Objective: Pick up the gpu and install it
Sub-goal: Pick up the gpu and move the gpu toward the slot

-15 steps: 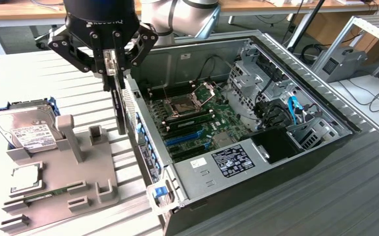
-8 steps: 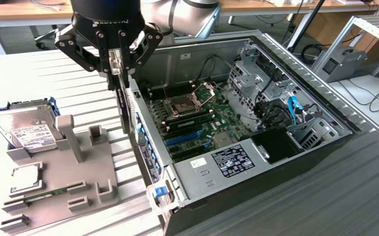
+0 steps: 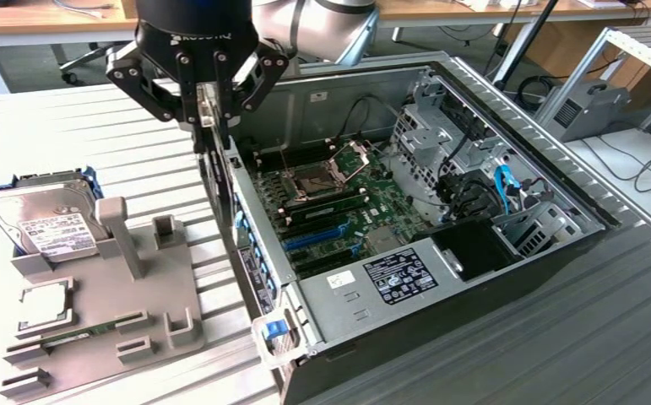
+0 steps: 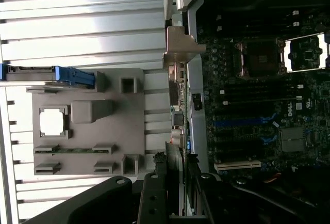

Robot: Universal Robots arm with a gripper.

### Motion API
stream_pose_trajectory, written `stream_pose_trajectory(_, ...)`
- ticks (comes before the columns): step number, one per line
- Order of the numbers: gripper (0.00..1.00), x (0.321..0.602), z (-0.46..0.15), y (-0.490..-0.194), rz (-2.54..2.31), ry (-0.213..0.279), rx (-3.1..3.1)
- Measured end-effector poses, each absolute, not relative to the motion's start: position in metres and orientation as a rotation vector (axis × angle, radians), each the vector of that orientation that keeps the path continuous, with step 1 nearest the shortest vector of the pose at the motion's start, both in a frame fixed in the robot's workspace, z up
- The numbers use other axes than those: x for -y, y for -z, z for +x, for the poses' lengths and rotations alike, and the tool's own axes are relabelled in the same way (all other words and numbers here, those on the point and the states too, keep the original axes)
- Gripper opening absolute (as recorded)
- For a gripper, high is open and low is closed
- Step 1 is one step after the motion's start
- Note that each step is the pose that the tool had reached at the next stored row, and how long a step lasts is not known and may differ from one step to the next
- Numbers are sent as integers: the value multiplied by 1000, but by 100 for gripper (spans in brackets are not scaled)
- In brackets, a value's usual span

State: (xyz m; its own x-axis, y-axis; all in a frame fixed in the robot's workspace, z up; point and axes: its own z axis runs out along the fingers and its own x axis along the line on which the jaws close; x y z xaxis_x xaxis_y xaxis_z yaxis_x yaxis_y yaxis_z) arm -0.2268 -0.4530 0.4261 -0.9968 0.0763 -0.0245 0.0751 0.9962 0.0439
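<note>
in the exterior view, your gripper (image 3: 204, 105) is clamped on the gpu (image 3: 203, 139), holding it edge-on above the open computer case's (image 3: 472, 337) wall nearest the grey fixture (image 3: 100, 325). in the wrist view, the gpu (image 4: 177, 105) sits between the fingers (image 4: 153, 198), over the case edge beside the motherboard (image 4: 258, 105).

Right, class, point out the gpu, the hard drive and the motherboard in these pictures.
gpu (image 4: 178, 47), wrist view, on its silver end bracket.
hard drive (image 3: 49, 224), exterior view, on its labelled top face.
motherboard (image 3: 379, 194), exterior view, on a bare patch of green board.
</note>
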Motion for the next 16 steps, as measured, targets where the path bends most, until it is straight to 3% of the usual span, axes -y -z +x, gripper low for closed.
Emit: stream_pose_trajectory(16, 26, 453, -212, -426, 118, -67, -3113)
